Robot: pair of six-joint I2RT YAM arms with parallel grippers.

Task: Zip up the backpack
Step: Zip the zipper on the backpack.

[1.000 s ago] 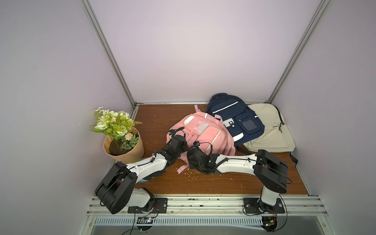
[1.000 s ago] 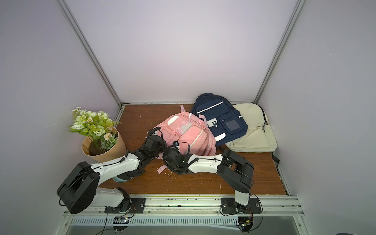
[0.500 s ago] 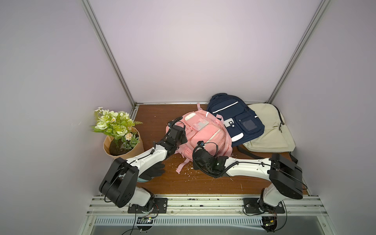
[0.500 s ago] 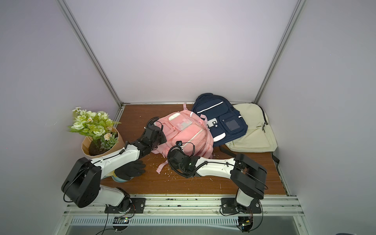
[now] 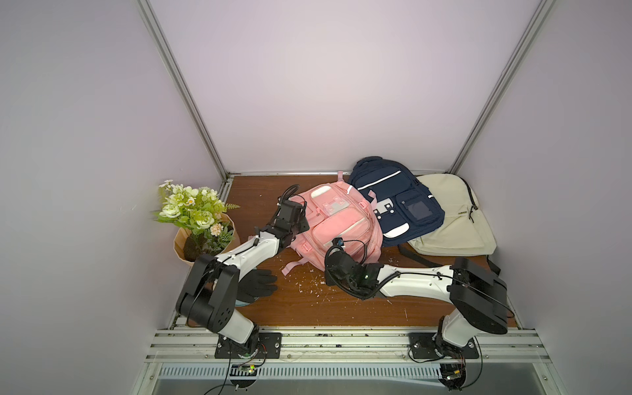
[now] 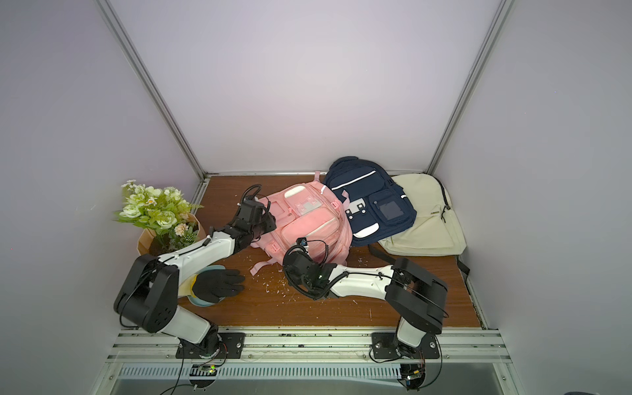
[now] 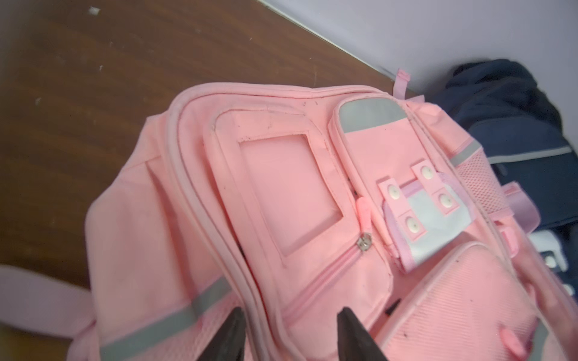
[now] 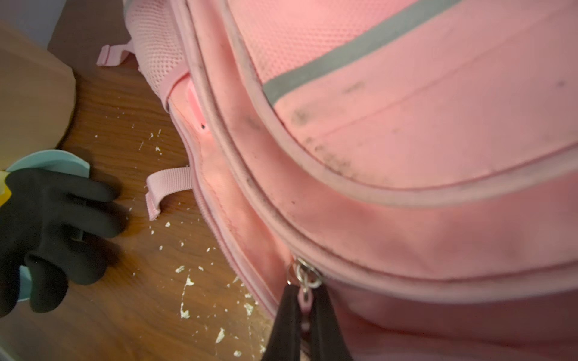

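Observation:
The pink backpack [image 5: 338,225] [image 6: 307,225] lies face up mid-table. My left gripper [image 7: 289,315] stands open over its left side, the piped seam lying loose between the fingers [image 7: 233,325]; in both top views it sits at the bag's left edge [image 5: 301,219] [image 6: 270,222]. At the bag's front edge, my right gripper [image 8: 305,293] [image 5: 333,253] is shut on the pink zipper pull under the metal ring slider [image 8: 301,275]. Beyond the slider the main zipper looks closed [image 8: 215,175].
A navy backpack [image 5: 393,201] overlaps the pink one's right side, and a cream backpack [image 5: 451,219] lies further right. A flower pot [image 5: 195,222] stands at the left. A black glove [image 5: 256,284] rests on a pale blue dish. White crumbs [image 5: 307,284] dot the wood.
My left gripper has opened, let go of the backpack and moved back along its left side. The right gripper stays shut on the zipper pull; its arm has swung out to the right.

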